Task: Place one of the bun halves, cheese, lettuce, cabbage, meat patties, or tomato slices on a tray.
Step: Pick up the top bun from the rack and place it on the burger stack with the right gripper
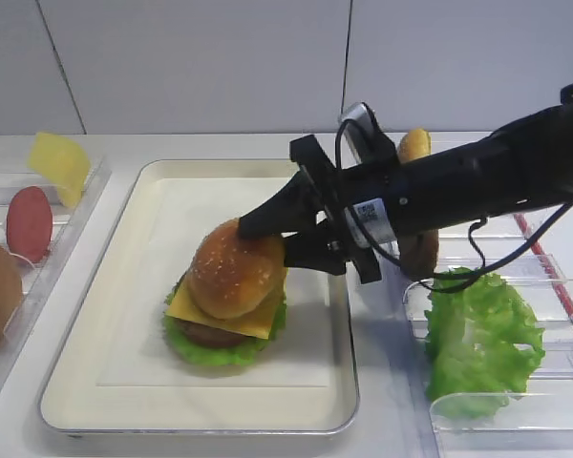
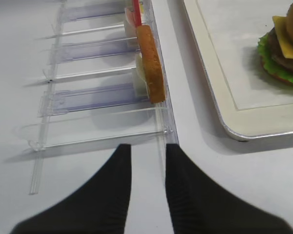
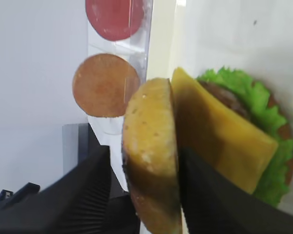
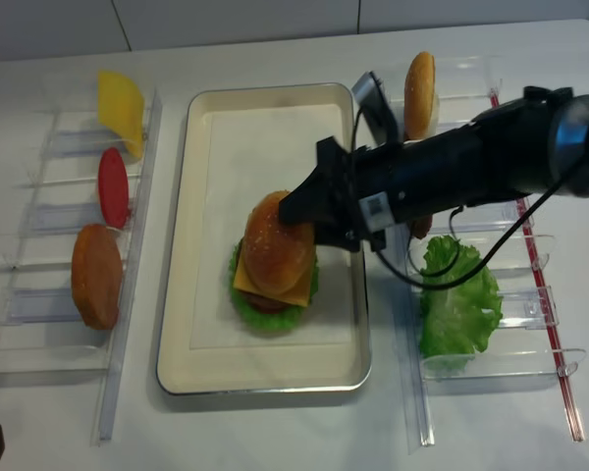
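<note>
Right now the right gripper straddles the sesame bun top, one black finger on each side of it in the wrist view; whether the pads press the bun or stand just off it, I cannot tell. That bun top sits on a yellow-orange cheese slice, which lies over a dark meat patty and ruffled lettuce, all stacked on the cream-white tray. Beside the tray, on the right, a clear plastic rack holds a loose lettuce leaf and another bun half standing on edge. Off to the left, a second rack carries a cheese slice, a tomato slice and a flatter bun half. Down by that rack the left gripper hangs over the table with its fingers parted and nothing between them
</note>
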`<state>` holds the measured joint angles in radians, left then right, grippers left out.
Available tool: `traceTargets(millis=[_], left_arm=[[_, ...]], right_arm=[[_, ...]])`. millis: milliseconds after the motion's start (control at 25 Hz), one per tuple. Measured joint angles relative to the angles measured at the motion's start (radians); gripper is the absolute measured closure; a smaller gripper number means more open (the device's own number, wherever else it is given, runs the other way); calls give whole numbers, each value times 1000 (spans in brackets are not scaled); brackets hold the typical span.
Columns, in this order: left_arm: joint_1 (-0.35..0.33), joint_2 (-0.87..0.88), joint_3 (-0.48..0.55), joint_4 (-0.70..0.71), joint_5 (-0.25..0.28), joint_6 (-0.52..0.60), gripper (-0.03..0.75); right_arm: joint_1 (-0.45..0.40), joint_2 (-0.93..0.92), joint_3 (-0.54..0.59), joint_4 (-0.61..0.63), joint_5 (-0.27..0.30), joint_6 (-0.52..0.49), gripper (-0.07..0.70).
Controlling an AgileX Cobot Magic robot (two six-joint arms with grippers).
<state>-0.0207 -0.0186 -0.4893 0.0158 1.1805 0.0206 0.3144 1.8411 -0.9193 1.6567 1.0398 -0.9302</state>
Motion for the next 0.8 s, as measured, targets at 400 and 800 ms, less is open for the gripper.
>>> traceTargets(millis=[400,800], left_arm=[[0,0,0,0,0,0,545],[0,0,0,0,0,0,545]], right_arm=[[-21,0,-21,-81,33,50,279],[-21,0,-70,-174,21,125,168]])
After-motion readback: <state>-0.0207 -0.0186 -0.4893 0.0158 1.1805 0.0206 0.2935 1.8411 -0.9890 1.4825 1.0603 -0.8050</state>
